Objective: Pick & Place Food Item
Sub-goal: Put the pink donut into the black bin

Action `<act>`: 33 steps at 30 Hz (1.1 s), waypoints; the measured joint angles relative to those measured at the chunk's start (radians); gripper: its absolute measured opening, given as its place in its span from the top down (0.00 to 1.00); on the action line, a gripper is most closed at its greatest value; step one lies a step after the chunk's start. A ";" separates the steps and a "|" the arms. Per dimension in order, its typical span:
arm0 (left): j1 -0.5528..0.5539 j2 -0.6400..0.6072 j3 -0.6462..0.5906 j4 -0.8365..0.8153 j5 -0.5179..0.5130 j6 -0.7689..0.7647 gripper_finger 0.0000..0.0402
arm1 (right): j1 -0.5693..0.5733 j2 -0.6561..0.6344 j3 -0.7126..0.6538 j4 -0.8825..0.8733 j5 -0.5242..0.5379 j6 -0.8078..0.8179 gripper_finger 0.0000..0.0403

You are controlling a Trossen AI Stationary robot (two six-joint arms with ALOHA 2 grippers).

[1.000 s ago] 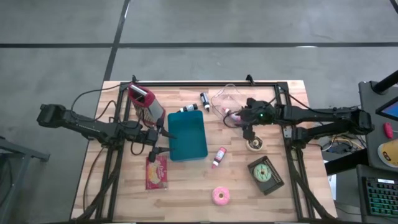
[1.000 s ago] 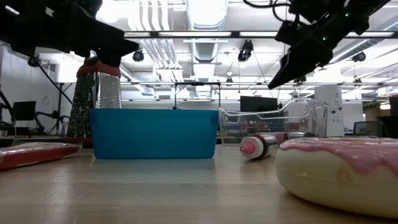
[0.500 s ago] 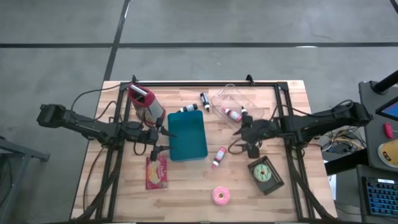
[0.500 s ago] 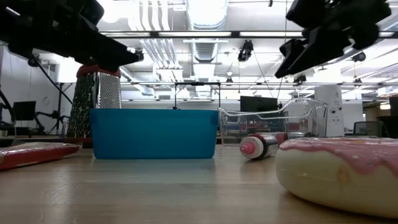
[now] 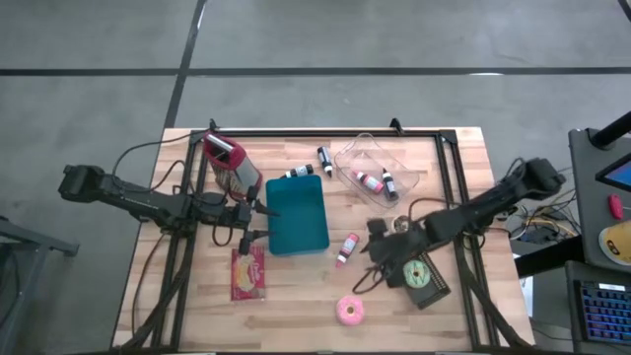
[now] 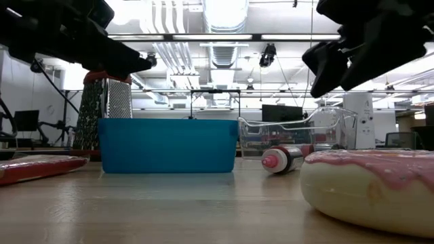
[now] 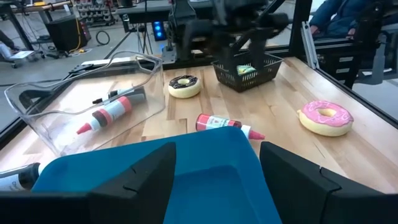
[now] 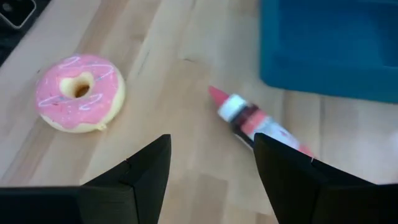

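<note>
A blue bin [image 6: 167,145] is seen standing on the wooden table [image 6: 169,203], below the dark fingers [image 6: 122,61] of the left gripper [image 6: 139,64], with a metal grater [image 6: 108,108] upright just behind it. Below the right gripper [image 6: 325,68], whose jaws cannot be made out against the bright ceiling, a clear container [image 6: 298,135] and a red-capped tube [image 6: 285,159] are seen. A pink-frosted donut [image 6: 369,186] is set closest to the camera, lower still, and what appears to be a flat red packet [image 6: 34,166] lies at the left edge under the left arm.

The wooden table [image 5: 463,148] carries a blue bin [image 5: 297,216], pink donut [image 5: 350,311], red tube [image 5: 348,248] and clear container [image 5: 375,170].
</note>
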 joint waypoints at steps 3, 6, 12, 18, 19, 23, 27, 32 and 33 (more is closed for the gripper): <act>0.000 0.000 0.000 -0.001 -0.005 0.000 0.41 | 0.030 0.079 0.053 -0.001 0.000 0.013 0.44; 0.000 0.000 0.000 -0.002 -0.008 0.000 0.41 | 0.056 0.149 0.108 -0.009 -0.002 0.015 0.44; 0.000 0.000 0.000 -0.006 -0.008 0.000 0.41 | 0.099 0.255 0.215 -0.017 -0.053 0.043 0.44; 0.000 0.000 0.000 -0.006 -0.008 -0.003 0.41 | 0.138 0.338 0.293 -0.032 -0.082 0.068 0.44; 0.000 0.000 0.000 -0.006 -0.008 -0.004 0.41 | 0.143 0.349 0.302 -0.031 -0.083 0.071 0.44; 0.000 0.000 0.000 -0.007 -0.008 -0.011 0.41 | 0.153 0.394 0.329 -0.031 -0.084 0.080 0.44; 0.000 0.001 0.000 -0.012 -0.008 -0.011 0.41 | 0.152 0.429 0.346 -0.031 -0.084 0.084 0.44; 0.000 0.004 0.000 -0.020 -0.008 -0.011 0.41 | 0.150 0.460 0.358 -0.039 -0.080 0.089 0.44; 0.000 0.004 0.000 -0.022 -0.008 -0.011 0.41 | 0.149 0.463 0.363 -0.037 -0.080 0.090 0.44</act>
